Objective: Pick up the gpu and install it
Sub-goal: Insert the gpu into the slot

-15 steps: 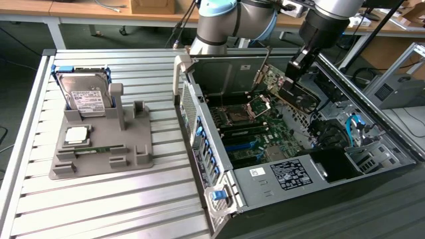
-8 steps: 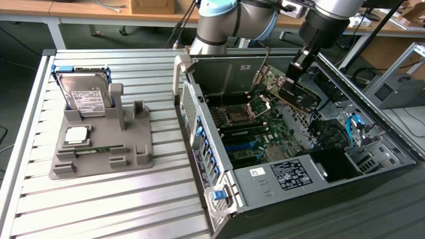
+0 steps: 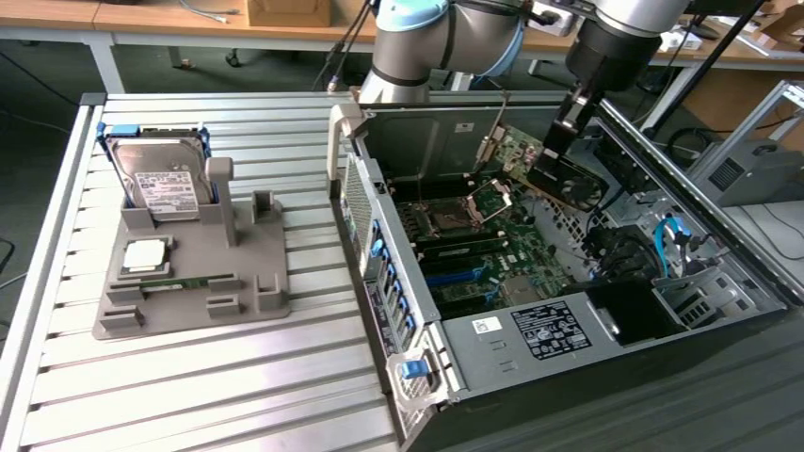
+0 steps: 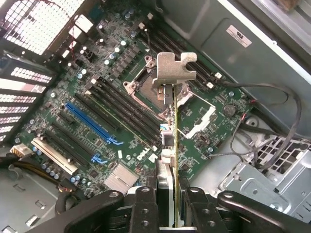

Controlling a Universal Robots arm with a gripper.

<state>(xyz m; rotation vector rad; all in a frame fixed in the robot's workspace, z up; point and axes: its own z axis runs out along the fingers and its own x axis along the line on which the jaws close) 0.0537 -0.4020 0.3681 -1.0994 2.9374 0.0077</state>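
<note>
- The gripper (image 3: 570,121) (image 4: 167,194) is clamped on the gpu (image 3: 556,174) (image 4: 170,133), one finger on each flat face of the card.
- The gpu hangs tilted over the motherboard (image 3: 490,254) (image 4: 97,97) inside the open computer case (image 3: 503,348), near the case's far edge.
- In the wrist view, its silvery bracket (image 4: 172,69) is at the end away from the claw.
- The hard drive (image 3: 164,179) stands upright in a grey fixture (image 3: 188,306) toward the worktop's (image 3: 188,395) far corner, on the exterior view's left.
</note>
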